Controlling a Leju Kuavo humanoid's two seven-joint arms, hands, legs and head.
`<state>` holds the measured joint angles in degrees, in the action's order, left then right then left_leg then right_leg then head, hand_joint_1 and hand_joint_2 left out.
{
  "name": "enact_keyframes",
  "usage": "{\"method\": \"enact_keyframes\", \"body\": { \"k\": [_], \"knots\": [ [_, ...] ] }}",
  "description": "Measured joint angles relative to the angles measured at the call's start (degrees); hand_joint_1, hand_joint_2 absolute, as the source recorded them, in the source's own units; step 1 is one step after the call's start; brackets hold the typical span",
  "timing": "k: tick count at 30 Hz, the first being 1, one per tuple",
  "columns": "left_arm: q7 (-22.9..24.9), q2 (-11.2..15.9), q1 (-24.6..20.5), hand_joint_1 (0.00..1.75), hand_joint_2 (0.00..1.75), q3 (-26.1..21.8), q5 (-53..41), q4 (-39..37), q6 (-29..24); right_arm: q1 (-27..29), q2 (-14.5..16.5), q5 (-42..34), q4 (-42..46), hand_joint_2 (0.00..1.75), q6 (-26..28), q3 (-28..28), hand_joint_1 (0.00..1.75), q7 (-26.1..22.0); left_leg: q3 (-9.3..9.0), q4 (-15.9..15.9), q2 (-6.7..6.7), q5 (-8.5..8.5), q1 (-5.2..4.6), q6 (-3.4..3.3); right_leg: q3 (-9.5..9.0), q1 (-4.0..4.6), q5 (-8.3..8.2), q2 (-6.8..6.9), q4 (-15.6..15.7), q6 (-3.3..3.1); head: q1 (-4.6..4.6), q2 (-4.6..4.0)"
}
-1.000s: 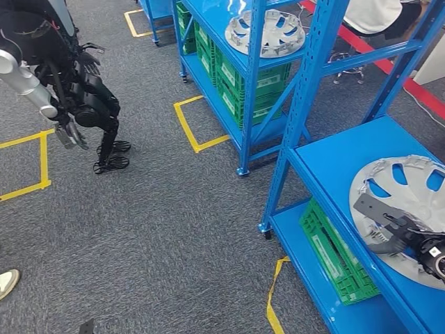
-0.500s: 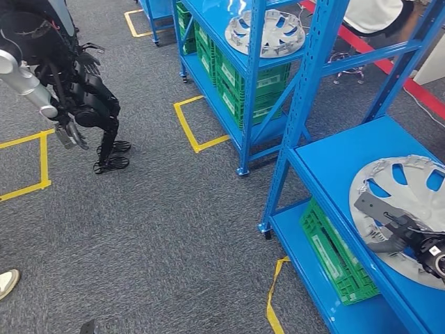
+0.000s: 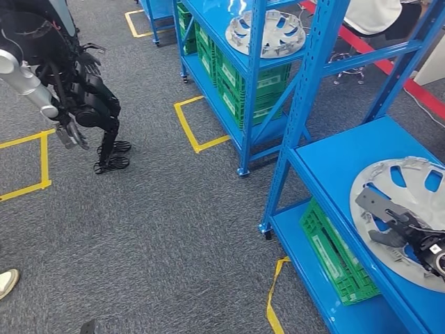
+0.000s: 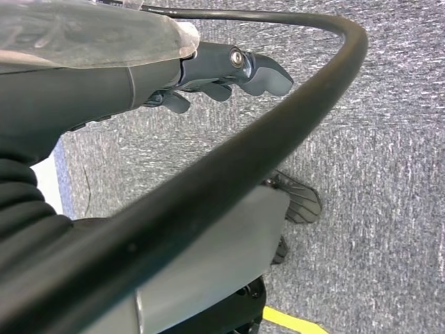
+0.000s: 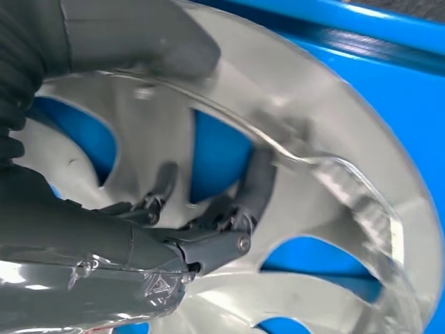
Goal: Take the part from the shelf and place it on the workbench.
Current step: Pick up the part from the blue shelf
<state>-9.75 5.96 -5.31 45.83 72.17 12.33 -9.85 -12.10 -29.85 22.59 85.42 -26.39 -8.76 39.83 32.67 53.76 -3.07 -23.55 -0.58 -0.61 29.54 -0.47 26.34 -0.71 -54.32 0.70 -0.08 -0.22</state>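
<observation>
The part is a silver wheel cover (image 3: 414, 195) lying flat on the blue shelf board (image 3: 336, 167) at the right. My right hand (image 3: 401, 229) rests on its near side. In the right wrist view the thumb (image 5: 157, 49) presses on the cover's rim (image 5: 362, 160) while the dark fingers (image 5: 257, 181) hook through a spoke opening, but the hand has not yet closed on the cover. My left hand (image 3: 71, 132) hangs over the grey carpet at the far left, its fingers (image 4: 236, 69) loosely apart and holding nothing.
A blue upright post (image 3: 302, 104) stands at the shelf's near corner. Green crates (image 3: 336, 254) sit on the lower board. A second blue rack (image 3: 247, 76) behind carries another wheel cover (image 3: 265, 31). Yellow tape squares (image 3: 199, 129) mark the carpet. A person's shoe (image 3: 7, 282) shows at the lower left.
My right hand has shifted slightly across the wheel cover and the cover has turned slightly under its fingers. The left arm has stayed put.
</observation>
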Motion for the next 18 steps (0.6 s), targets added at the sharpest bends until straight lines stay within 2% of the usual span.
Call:
{"method": "enact_keyframes", "body": {
  "k": [17, 18],
  "knots": [
    [0.0, 0.0, 0.0, 0.0, 1.75, 0.0, -0.1, 0.0, 0.0, 0.3, 0.1, -1.2, -0.3, 1.75, 1.2, 0.2, 1.75, 0.0, -0.05, 0.0, 0.03, 0.0, 0.0, 0.0, -0.01, -0.01, -0.01, -0.05, 0.0, 0.0, -0.02, 0.0],
    [0.0, 0.0, 0.0, 0.0, 1.75, 0.0, -0.1, 0.0, 0.0, 0.3, 0.1, -1.2, -0.3, 1.75, 1.2, 0.3, 1.53, 0.0, -0.06, 0.0, 0.03, 0.0, 0.0, 0.0, -0.02, -0.01, -0.01, -0.05, 0.0, 0.0, -0.02, 0.0]
  ]
}}
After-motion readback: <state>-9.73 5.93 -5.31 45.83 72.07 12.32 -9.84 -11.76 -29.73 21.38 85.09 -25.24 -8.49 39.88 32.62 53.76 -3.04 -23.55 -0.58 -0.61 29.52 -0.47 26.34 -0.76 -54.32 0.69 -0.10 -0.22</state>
